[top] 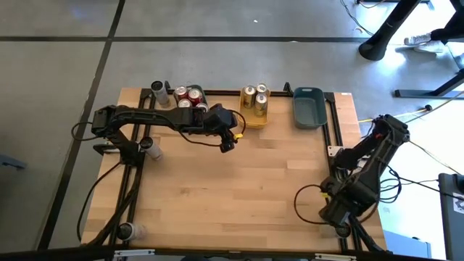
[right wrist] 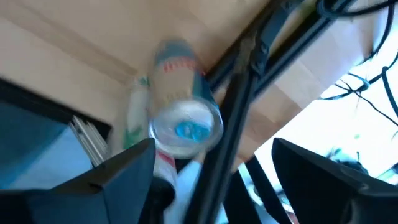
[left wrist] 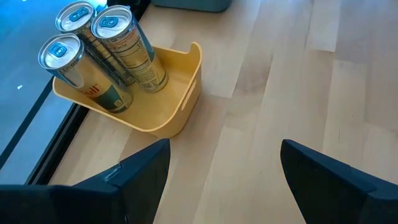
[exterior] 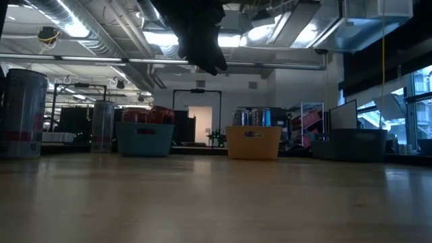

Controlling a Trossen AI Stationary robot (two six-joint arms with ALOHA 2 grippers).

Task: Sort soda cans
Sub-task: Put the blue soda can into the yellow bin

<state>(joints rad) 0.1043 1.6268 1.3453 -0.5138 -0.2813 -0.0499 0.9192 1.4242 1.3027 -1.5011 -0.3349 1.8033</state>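
cans sit sorted in part — gold soda cans (left wrist: 102,53) upright in the yellow tray (left wrist: 180,93), just ahead of the left end effector (top: 228,144), empty, fingers apart. right end effector (top: 339,214) hovers at the surface's near right corner, fingers apart — an upright can (right wrist: 185,121) beyond them; approach along its side.

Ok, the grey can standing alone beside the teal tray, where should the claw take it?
Probably by its round side wall, below the rim, coming down from above with the claw closing front to back. The grey can stands upright, and the teal tray of red cans sits close on one side.
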